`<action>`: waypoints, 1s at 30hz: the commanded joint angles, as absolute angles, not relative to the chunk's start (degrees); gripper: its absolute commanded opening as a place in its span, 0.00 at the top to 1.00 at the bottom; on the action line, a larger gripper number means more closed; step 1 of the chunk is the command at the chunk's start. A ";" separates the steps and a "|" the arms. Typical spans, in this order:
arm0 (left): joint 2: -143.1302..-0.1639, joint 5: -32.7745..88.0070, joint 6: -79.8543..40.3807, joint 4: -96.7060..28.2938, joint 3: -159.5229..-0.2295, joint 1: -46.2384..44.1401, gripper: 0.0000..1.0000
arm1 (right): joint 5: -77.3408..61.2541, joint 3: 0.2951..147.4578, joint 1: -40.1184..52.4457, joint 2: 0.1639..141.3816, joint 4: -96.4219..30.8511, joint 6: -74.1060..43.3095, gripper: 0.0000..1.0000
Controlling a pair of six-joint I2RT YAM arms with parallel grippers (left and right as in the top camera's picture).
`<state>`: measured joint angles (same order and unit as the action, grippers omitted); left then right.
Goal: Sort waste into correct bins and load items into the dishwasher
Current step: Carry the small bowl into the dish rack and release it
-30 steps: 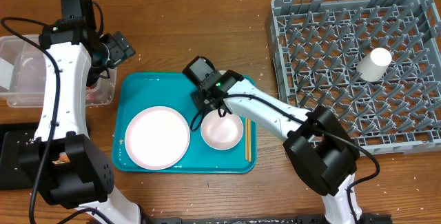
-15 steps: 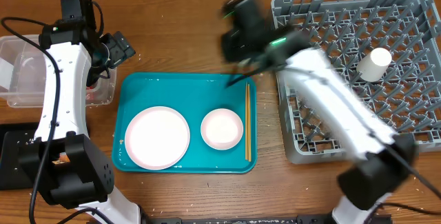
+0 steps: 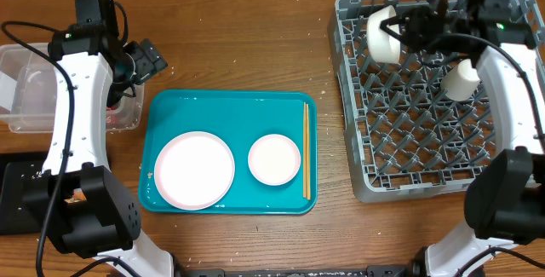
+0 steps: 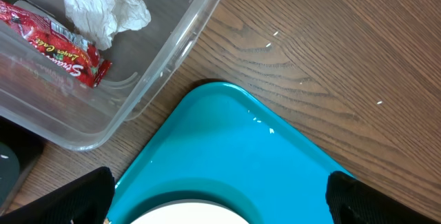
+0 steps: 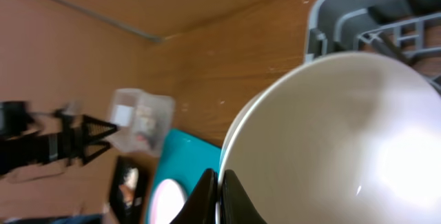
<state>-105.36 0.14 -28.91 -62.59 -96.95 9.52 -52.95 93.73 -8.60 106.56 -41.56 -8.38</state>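
My right gripper [image 3: 402,28] is shut on the rim of a white bowl [image 3: 381,35] and holds it tilted on edge over the far left corner of the grey dish rack [image 3: 426,153]. In the right wrist view the fingers [image 5: 219,198] pinch the bowl [image 5: 331,127]. A small white cup [image 3: 461,79] lies in the rack. A second white bowl [image 3: 274,159], a round white plate [image 3: 194,170] and chopsticks [image 3: 306,149] sit on the teal tray [image 3: 230,111]. My left gripper [image 3: 146,59] is open and empty beside the clear tub [image 3: 25,98], which holds a red wrapper [image 4: 48,41] and a paper wad [image 4: 103,7].
A flat black tray [image 3: 13,193] lies at the front left, with scraps on it in the right wrist view [image 5: 127,182]. The left wrist view shows the tub's rim [image 4: 172,52] next to the teal tray's corner [image 4: 234,141]. Bare wood lies between tray and rack.
My right arm has swung from the teal tray up and right to the rack's far left corner with a white bowl. One bowl stays on the tray. The left arm has not moved.
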 commanded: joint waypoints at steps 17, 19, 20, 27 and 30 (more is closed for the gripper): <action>-105.47 -0.58 -28.69 -62.57 -97.97 9.72 0.00 | -63.66 80.51 -11.44 109.49 -18.28 -18.65 0.94; -105.47 -0.58 -28.69 -62.57 -97.97 9.72 0.00 | -63.64 80.51 -11.44 110.96 -17.98 -19.84 0.94; -105.47 -0.58 -28.69 -62.57 -97.97 9.72 0.00 | -63.66 80.51 -11.44 111.74 -17.80 -19.81 0.94; -105.47 -0.58 -28.69 -62.59 -97.97 9.72 0.00 | -63.68 80.55 -12.47 114.02 -17.10 -21.12 0.94; -105.47 -0.58 -28.69 -62.57 -97.97 9.72 0.00 | -63.68 81.41 -13.98 113.71 -17.23 -21.65 0.91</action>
<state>-105.36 0.14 -28.91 -62.59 -96.95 9.52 -66.92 80.95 -12.25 111.61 -16.60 -20.51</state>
